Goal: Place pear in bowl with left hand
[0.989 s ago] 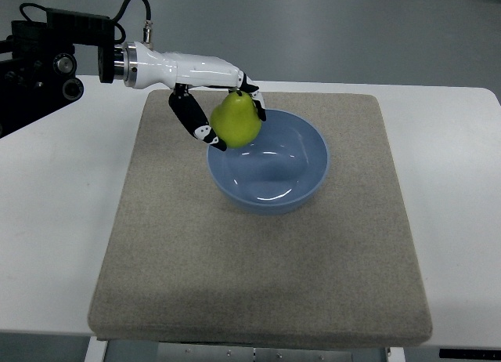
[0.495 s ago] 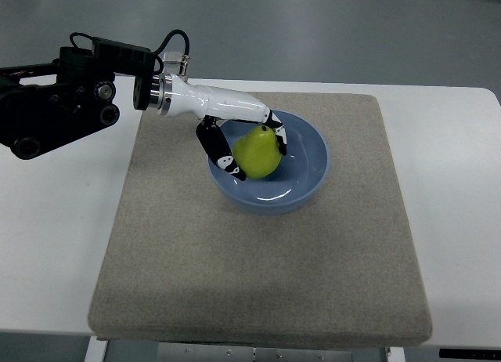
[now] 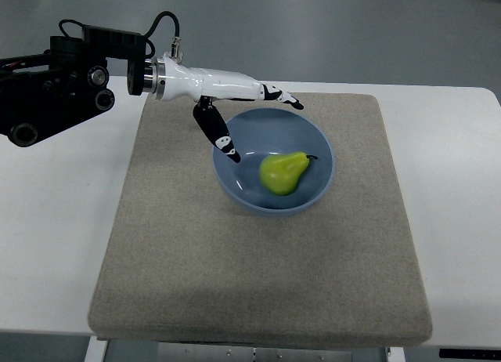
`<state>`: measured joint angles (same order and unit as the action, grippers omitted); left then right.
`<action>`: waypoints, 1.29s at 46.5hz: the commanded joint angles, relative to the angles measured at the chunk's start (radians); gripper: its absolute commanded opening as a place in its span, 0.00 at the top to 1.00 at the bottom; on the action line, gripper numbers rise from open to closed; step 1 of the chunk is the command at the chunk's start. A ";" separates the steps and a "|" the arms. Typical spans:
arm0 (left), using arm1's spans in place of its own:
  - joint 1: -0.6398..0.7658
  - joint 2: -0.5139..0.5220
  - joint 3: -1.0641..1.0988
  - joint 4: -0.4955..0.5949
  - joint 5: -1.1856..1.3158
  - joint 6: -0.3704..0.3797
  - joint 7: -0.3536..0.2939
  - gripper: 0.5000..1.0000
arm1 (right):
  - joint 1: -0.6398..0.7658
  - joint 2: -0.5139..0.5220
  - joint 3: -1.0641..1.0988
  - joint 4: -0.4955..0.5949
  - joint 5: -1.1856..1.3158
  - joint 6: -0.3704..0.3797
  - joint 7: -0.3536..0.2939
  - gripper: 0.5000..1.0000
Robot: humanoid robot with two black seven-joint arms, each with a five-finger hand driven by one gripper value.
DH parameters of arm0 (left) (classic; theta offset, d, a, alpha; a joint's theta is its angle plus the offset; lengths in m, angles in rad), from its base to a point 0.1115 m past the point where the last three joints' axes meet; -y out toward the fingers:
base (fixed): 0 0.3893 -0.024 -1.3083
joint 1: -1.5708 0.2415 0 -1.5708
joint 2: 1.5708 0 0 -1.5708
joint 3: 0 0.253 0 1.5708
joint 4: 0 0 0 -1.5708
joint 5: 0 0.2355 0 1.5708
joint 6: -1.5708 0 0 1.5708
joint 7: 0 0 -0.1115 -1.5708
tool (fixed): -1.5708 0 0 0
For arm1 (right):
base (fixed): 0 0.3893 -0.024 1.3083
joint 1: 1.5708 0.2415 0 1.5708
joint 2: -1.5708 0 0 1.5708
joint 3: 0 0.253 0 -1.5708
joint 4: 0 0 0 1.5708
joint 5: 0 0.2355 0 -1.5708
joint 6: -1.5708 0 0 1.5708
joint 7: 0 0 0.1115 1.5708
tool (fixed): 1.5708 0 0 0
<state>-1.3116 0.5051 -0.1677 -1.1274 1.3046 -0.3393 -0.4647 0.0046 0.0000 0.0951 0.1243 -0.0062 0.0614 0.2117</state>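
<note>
A green pear (image 3: 282,173) lies on its side inside the blue bowl (image 3: 317,139), stem pointing right. The bowl stands on the beige mat (image 3: 258,252). My left hand (image 3: 254,123) hovers over the bowl's left rim, open, its white and black fingers (image 3: 282,99) spread, the thumb reaching down toward the near-left rim. Nothing is in the hand, and a gap separates it from the pear. The right arm does not show.
The mat covers most of a white table (image 3: 55,221). The left arm's black housing and cables (image 3: 55,84) sit over the table's far left corner. Grey floor lies beyond the far edge.
The hand let go of the pear, which now rests in the bowl. The fingers spread and the hand stayed near the bowl's left rim.
</note>
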 commanded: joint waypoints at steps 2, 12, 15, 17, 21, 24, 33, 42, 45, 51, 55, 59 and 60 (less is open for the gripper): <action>-0.012 0.009 0.002 0.009 -0.117 0.006 0.000 0.01 | 0.000 0.000 0.000 0.000 0.000 0.000 0.000 0.15; -0.029 0.012 -0.030 0.123 -0.260 0.006 0.001 0.01 | 0.000 0.000 0.000 0.000 0.000 0.000 0.000 0.15; -0.021 0.010 -0.062 0.165 -0.307 0.002 0.003 0.01 | 0.000 0.000 0.000 0.000 0.000 0.000 0.000 0.15; -0.020 0.012 -0.073 0.196 -0.337 -0.004 0.003 0.01 | 0.000 0.000 0.000 0.000 0.000 0.000 0.000 0.15; -0.014 0.012 -0.076 0.256 -0.406 -0.006 0.003 0.01 | 0.000 0.000 0.000 -0.002 0.000 0.000 0.000 0.15; -0.009 0.013 -0.075 0.297 -0.462 -0.010 0.004 0.01 | 0.000 0.000 0.000 0.000 0.000 0.000 0.000 0.15; -0.001 0.076 -0.066 0.368 -0.625 -0.059 0.012 0.01 | 0.000 0.000 0.000 0.000 0.000 0.000 0.000 0.15; 0.029 0.110 -0.076 0.469 -0.855 -0.187 0.119 0.01 | 0.000 0.000 0.000 0.000 0.000 0.000 0.000 0.15; 0.038 0.110 -0.076 0.520 -0.965 -0.230 0.173 0.01 | 0.000 0.000 0.000 0.000 0.000 0.000 0.000 0.15; 0.074 0.108 -0.075 0.603 -1.172 -0.272 0.285 0.01 | 0.000 0.000 0.000 0.000 0.000 0.000 0.000 0.15; 0.104 0.108 -0.078 0.620 -1.272 -0.272 0.360 0.01 | 0.000 0.000 0.000 0.000 0.000 0.000 0.000 0.15; 0.141 0.108 -0.078 0.624 -1.380 -0.272 0.402 0.01 | 0.000 0.000 0.000 0.000 0.000 0.000 0.000 0.15; 0.150 0.108 -0.078 0.624 -1.407 -0.272 0.408 0.01 | 0.000 0.000 0.000 0.000 0.000 0.000 0.000 0.15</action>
<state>-1.1894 0.6135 -0.2452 -0.5045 -0.0220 -0.6112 -0.0813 0.0045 0.0000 0.0951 0.1241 -0.0061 0.0612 0.2117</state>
